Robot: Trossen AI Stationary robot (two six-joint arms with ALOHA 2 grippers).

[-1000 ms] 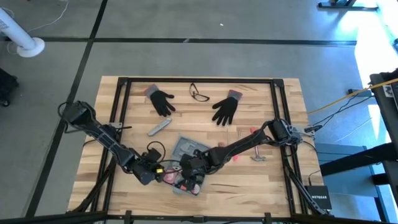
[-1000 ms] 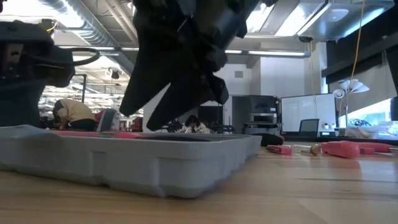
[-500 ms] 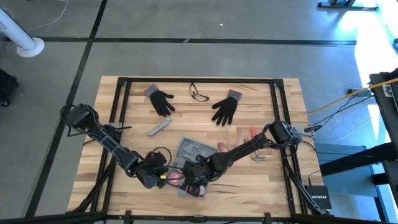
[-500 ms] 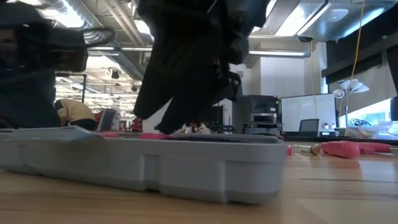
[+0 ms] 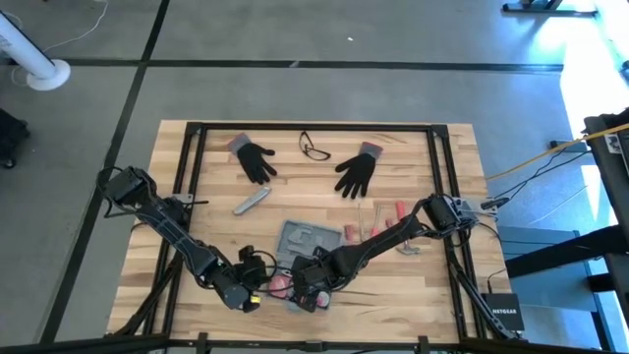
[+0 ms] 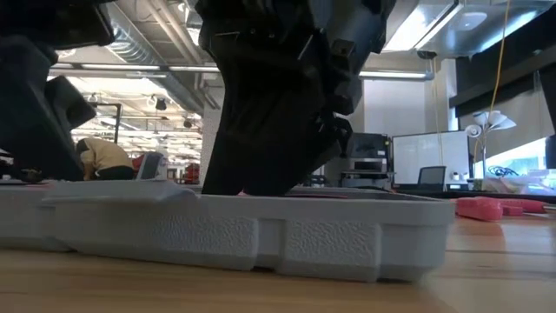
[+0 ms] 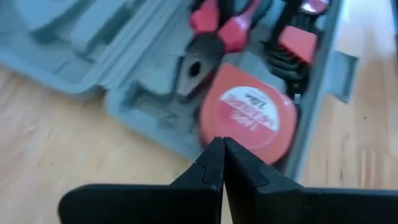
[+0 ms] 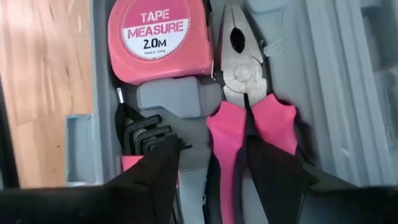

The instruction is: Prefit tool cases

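The blue-grey tool case lies open and flat on the table near its front edge. Its near wall fills the low view. The tray holds a pink tape measure, pink-handled pliers and black hex keys. My right gripper stands open and reaches down into the tray over the pliers' handles. My left gripper is shut, and its tips are at the tape measure's corner of the tray. The left gripper is left of the right gripper in the high view. My left gripper's shut tips point slanting down at the tray's corner beside the tape measure's rim; I cannot tell whether they touch it. My right gripper comes from above, slanting. One finger lies over the hex keys and the other over one pink pliers handle. The other handle lies between them. I cannot tell whether they press.
Two black gloves and a pair of glasses lie toward the far edge. A slim grey bar lies left of the case. Loose pink-handled tools lie to the case's right. Bare wood shows at the near right.
Both grippers have moved toward the table's near edge, and the left one has rolled about its own axis. The case has slid along the table toward the near edge and a little to the right. It stays flat and open.
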